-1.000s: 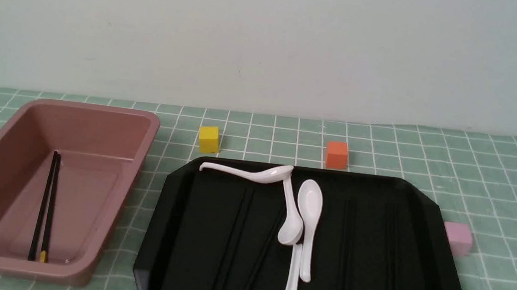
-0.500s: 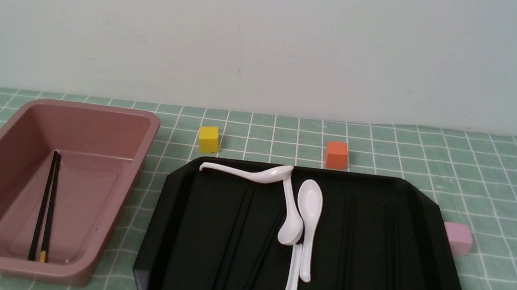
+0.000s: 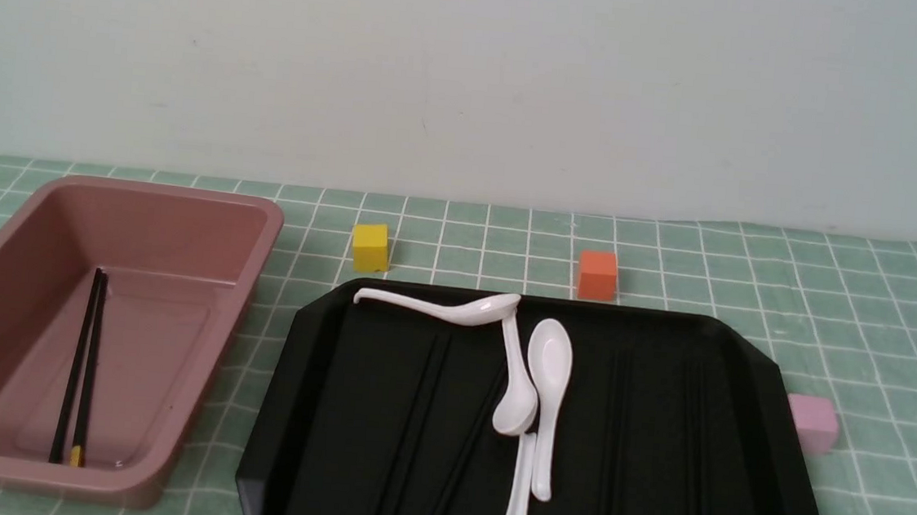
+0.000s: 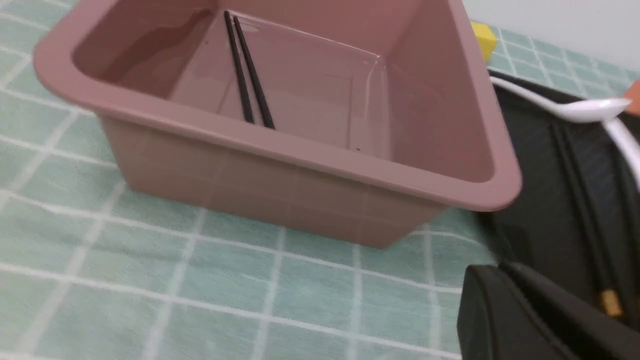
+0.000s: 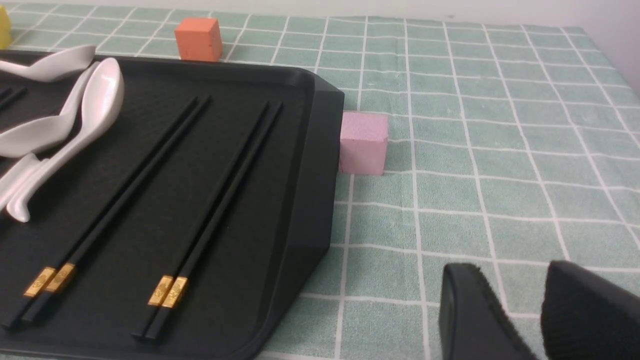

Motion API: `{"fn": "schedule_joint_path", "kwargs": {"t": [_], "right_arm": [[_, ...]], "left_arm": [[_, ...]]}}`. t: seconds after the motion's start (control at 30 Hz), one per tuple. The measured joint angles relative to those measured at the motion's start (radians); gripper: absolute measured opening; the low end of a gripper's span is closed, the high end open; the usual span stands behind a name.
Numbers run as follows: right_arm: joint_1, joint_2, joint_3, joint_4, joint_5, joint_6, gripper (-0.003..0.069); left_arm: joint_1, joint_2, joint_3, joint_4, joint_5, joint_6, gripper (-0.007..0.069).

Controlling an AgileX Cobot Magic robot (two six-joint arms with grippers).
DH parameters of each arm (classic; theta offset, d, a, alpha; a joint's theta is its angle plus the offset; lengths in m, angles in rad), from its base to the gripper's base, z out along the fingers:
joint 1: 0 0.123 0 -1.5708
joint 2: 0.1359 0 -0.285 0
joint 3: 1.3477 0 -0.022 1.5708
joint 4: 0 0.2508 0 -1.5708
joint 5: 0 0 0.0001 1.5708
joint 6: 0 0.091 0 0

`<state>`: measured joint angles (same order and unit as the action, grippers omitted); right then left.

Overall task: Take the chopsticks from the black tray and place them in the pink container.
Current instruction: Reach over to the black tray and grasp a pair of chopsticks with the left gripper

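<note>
I'd say this is the gap between one delivery and the next pick. One pair of chopsticks (image 3: 81,367) already lies flat on the floor of the pink container (image 3: 264,234), which sits toward the left edge of the desk. Four more pairs lie lengthwise in the black tray (image 3: 351,380) at the middle of the near edge, gold ends nearest the robot.

Neither arm reaches into the front view. From its wrist camera, the left end effector (image 4: 502,272) is closed with nothing in it, low over the cloth between the container's near corner and the tray's left side. The right end effector (image 5: 515,272) has its jaws apart, also empty, and hangs off the tray's right side, near the pale pink cube (image 5: 363,142).

The next move looks like the left arm's. It has to part its jaws, cross onto the tray and come down on the leftmost pair (image 3: 408,425). Those sticks are thin and lie flat on a glossy surface, so the pinch needs to go across both at once. The white spoons (image 3: 547,379) crowd the middle of the tray and should be left undisturbed.
</note>
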<state>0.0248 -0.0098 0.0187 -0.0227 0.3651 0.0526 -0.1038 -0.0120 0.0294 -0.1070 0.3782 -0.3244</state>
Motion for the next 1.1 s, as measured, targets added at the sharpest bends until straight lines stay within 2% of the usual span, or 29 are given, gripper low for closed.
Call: {"fn": "schedule_joint_path", "kwargs": {"t": [0.1, 0.13, 0.17, 0.2, 0.33, 0.63, 0.73, 0.87, 0.9, 1.0, 1.03, 1.1], "right_arm": [[0.000, 0.000, 0.000, 0.000, 0.000, 0.000, 0.0239], [0.000, 0.000, 0.000, 0.000, 0.000, 0.000, 0.0239], [0.000, 0.000, 0.000, 0.000, 0.000, 0.000, 0.0239], [0.000, 0.000, 0.000, 0.000, 0.000, 0.000, 0.0239], [0.000, 0.000, 0.000, 0.000, 0.000, 0.000, 0.0239], [0.000, 0.000, 0.000, 0.000, 0.000, 0.000, 0.0239], [0.000, 0.000, 0.000, 0.000, 0.000, 0.000, 0.0239], [0.000, 0.000, 0.000, 0.000, 0.000, 0.000, 0.0239], [0.000, 0.000, 0.000, 0.000, 0.000, 0.000, 0.0239], [0.000, 0.000, 0.000, 0.000, 0.000, 0.000, 0.0239], [0.000, 0.000, 0.000, 0.000, 0.000, 0.000, 0.0239], [0.000, 0.000, 0.000, 0.000, 0.000, 0.000, 0.0239]], "left_arm": [[0.000, 0.000, 0.000, -0.187, 0.000, -0.121, 0.0022], [0.000, 0.000, 0.000, -0.203, 0.000, -0.121, 0.0022], [0.000, 0.000, 0.000, -0.356, 0.000, -0.219, 0.0024], [0.000, 0.000, 0.000, -0.439, -0.001, -0.264, 0.0026], [0.000, 0.000, 0.000, -0.691, -0.010, -0.362, 0.0031], [0.000, 0.000, 0.000, -0.932, -0.102, -0.370, 0.0039], [0.000, 0.000, -0.030, -0.966, -0.113, -0.304, 0.0039], [0.000, 0.020, -0.218, -0.974, -0.064, -0.102, 0.0039], [0.000, 0.026, -0.239, -0.971, -0.054, -0.094, 0.0039], [0.000, 0.167, -0.374, -0.900, 0.057, -0.020, 0.0039], [0.000, 0.288, -0.463, -0.803, 0.169, -0.001, 0.0039], [0.000, 0.442, -0.539, -0.695, 0.323, 0.007, 0.0039]]}}
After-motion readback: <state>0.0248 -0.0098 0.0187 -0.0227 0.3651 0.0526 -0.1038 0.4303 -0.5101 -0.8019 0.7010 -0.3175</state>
